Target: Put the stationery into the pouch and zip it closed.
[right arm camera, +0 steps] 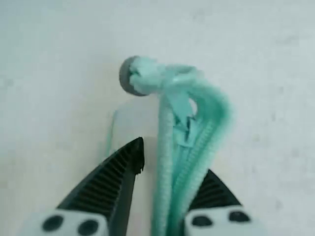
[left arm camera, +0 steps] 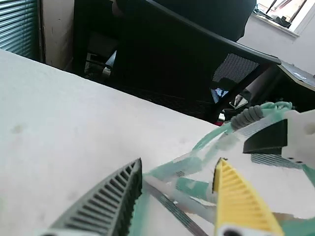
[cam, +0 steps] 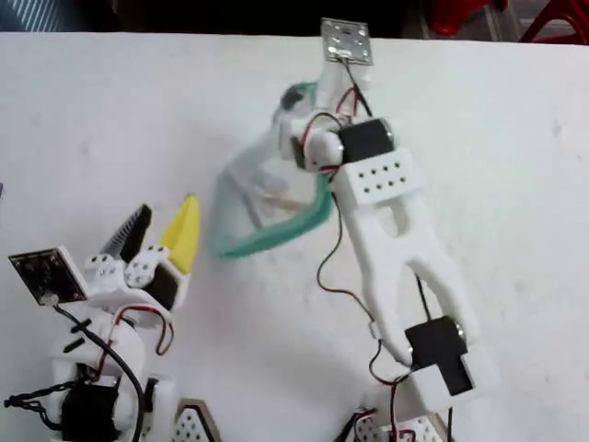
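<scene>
- Green zip band [right arm camera: 192, 128] sits between the fingers of the right gripper [right arm camera: 174, 160], which are closed on it. It runs lengthwise along them and bunches up just past their tips.
- Just beyond those tips the band ends in a grey bead [right arm camera: 129, 78], with the white table [cam: 110, 110] beneath it.
- The left gripper [left arm camera: 179, 164] has its jaws wide apart, with one finger black and ribbed and the other yellow. Nothing is touching either finger.
- In the gap between these jaws and just ahead of the tips lies the pouch [cam: 262, 184], made of clear film edged in green.
- A thin grey striped stick [left arm camera: 172, 209] shows against the film between the jaws. What it is cannot be told.
- The pouch's long axis runs from the right gripper's closed jaws towards the open mouth of the left gripper. The gripped end is farthest from the left jaws, and a curved green edge is nearest to them.
- Beyond the yellow finger, the white body of the right arm [cam: 405, 249] hangs over the pouch's far end. It covers that end from above and stands to the right of the bead as seen from the left jaws.
- Well past both grippers, beyond the table's edge, is a black mesh chair [left arm camera: 187, 59]. A window blind [left arm camera: 17, 24] is off to the black finger's side.
</scene>
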`<state>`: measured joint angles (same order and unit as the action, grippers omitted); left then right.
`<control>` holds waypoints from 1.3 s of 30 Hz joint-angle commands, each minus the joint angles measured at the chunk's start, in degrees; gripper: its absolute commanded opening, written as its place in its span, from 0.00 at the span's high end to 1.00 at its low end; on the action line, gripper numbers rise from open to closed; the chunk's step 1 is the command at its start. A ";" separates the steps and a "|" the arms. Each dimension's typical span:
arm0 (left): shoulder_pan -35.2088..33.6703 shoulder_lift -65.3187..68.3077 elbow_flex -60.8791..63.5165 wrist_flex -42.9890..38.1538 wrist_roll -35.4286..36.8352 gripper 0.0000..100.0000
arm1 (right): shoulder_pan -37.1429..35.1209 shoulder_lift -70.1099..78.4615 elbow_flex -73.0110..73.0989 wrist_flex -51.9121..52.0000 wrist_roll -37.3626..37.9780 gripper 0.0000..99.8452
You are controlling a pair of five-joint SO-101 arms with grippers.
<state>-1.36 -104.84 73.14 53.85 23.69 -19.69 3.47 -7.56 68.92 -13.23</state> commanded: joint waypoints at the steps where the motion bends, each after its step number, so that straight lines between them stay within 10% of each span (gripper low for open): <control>1: 0.66 -0.13 0.00 -1.93 -0.79 0.75 | 7.34 2.95 4.04 -1.45 6.59 0.98; 12: 0.66 -0.13 0.09 -1.93 -0.70 0.76 | 18.24 16.84 9.23 -12.70 24.53 0.98; 23: 0.66 -0.13 0.09 -1.93 -0.62 0.76 | 21.32 21.58 10.37 -11.12 24.44 0.97; 31: 0.75 -0.13 0.09 -1.93 -0.62 0.76 | 18.68 21.14 10.81 -8.04 24.97 0.70; 39: 0.75 -0.13 0.09 -1.93 -0.62 0.76 | 19.38 21.23 10.81 -8.13 24.88 0.71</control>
<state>-1.36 -104.84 73.14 53.58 23.69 -0.09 25.45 2.81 59.96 11.38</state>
